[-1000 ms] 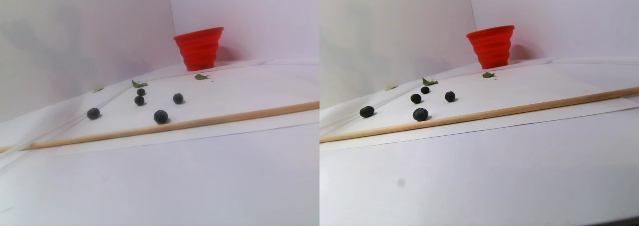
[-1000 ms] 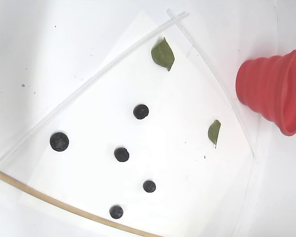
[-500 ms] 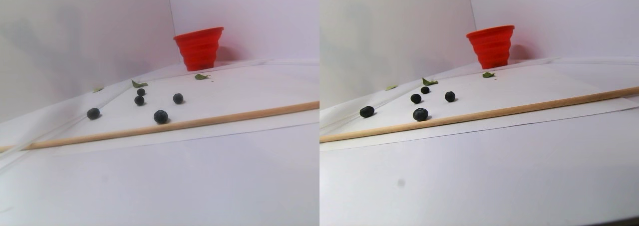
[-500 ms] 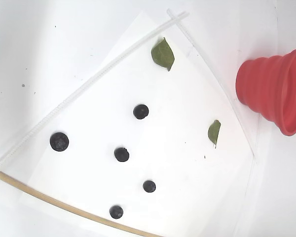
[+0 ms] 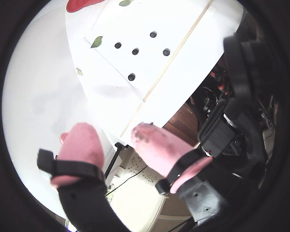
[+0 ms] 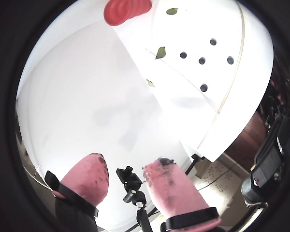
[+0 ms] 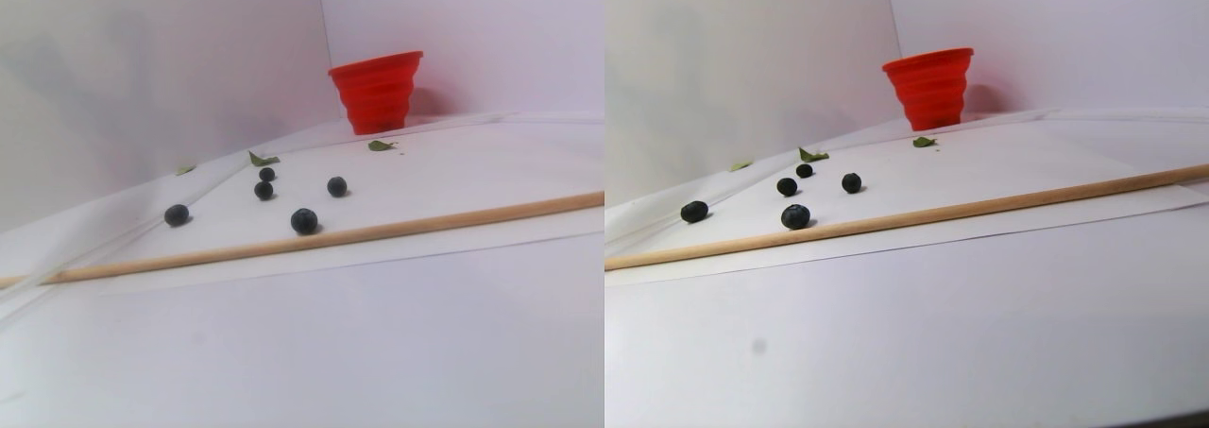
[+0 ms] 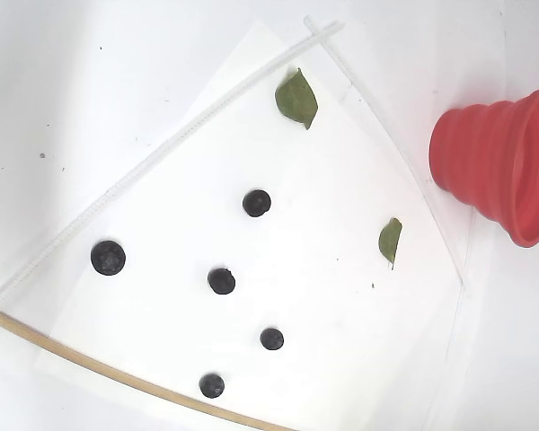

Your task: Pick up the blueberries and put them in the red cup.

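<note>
Several dark blueberries [image 8: 221, 281] lie scattered on a white paper sheet [image 8: 341, 314], the largest at the left [image 8: 108, 258]. They also show in the stereo pair view [image 7: 304, 221] and, small and far off, in both wrist views [image 5: 135, 51] [image 6: 201, 61]. The red cup [image 8: 485, 166] [image 7: 376, 93] stands upright beyond the sheet's far corner; both wrist views cut it off at the top edge [image 5: 79, 5] [image 6: 125, 10]. My gripper [image 5: 113, 137] [image 6: 129, 166] is open with nothing between its pink fingertips [image 6: 94, 169]. It is far from the berries, near the table's edge.
A thin wooden stick [image 8: 99, 368] [image 7: 378, 228] lies along the sheet's near side. Two green leaves [image 8: 296, 99] [image 8: 391, 241] rest on the sheet. White ribbed strips [image 8: 162, 157] border it. A small black camera stand [image 6: 130, 181] sits below the gripper, with dark equipment [image 5: 241, 125] beside the table.
</note>
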Action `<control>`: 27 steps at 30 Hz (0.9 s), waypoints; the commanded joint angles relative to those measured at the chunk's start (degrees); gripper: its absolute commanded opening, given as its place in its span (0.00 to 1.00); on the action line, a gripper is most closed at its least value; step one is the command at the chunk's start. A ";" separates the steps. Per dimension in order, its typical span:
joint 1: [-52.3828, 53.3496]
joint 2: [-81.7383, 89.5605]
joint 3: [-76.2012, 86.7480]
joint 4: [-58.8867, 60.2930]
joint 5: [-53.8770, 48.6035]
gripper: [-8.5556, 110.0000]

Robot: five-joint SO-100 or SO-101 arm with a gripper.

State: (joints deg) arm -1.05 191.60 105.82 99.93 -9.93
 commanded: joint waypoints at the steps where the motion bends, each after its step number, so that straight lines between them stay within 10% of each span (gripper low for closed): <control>1: 0.88 -0.70 -1.41 -1.32 -0.88 0.21; 27: 0.35 -0.44 -2.29 -1.32 -2.29 0.23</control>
State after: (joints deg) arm -1.41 190.99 105.82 99.93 -11.25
